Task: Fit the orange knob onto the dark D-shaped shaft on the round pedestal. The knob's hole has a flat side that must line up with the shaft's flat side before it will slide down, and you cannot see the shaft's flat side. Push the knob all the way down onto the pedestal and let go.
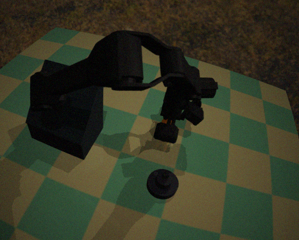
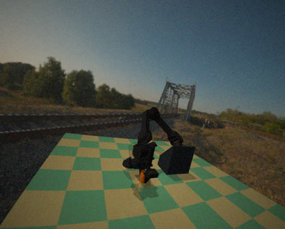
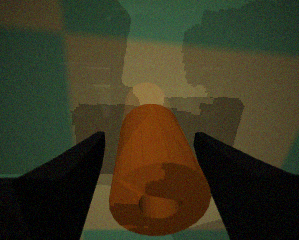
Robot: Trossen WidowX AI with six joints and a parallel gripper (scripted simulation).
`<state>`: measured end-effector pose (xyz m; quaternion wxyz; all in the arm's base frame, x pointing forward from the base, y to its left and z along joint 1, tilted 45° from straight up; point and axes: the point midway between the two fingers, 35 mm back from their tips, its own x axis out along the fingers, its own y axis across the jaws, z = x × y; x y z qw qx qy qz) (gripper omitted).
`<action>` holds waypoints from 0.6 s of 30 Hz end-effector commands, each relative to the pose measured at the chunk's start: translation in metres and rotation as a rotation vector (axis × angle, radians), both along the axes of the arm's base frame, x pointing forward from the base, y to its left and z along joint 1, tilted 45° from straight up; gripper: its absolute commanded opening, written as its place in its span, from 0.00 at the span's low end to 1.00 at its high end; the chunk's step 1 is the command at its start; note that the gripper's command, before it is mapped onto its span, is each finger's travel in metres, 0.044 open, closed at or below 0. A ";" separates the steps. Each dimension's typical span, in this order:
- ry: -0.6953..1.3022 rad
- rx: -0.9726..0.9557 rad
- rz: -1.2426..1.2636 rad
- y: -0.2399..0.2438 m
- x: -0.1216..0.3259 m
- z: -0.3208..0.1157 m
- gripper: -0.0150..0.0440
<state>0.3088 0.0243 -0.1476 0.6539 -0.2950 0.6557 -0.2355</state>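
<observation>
My tool [image 1: 168, 125] [image 2: 144, 175] [image 3: 150, 138], unclenched, straddles the upright orange cylindrical knob [image 1: 165, 121] [image 2: 142, 176] [image 3: 154, 145], jaws at opposite sides, presumably for a centred grip that keeps its hole level.

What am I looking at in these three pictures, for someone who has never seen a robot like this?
One dark jointed arm with a two-fingered gripper, working over a green-and-tan checkered table. The top picture looks down from above; the exterior one looks across the table; the wrist one looks down between the fingers. An orange knob stands between the fingers; whether they grip it, I cannot tell. The round pedestal with its shaft shows only from the top.
</observation>
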 end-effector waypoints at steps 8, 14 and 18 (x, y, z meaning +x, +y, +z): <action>0.001 -0.003 0.004 -0.001 0.000 0.000 0.41; 0.001 0.005 0.006 0.027 0.005 0.022 0.25; 0.001 0.008 0.006 0.051 0.006 0.045 0.25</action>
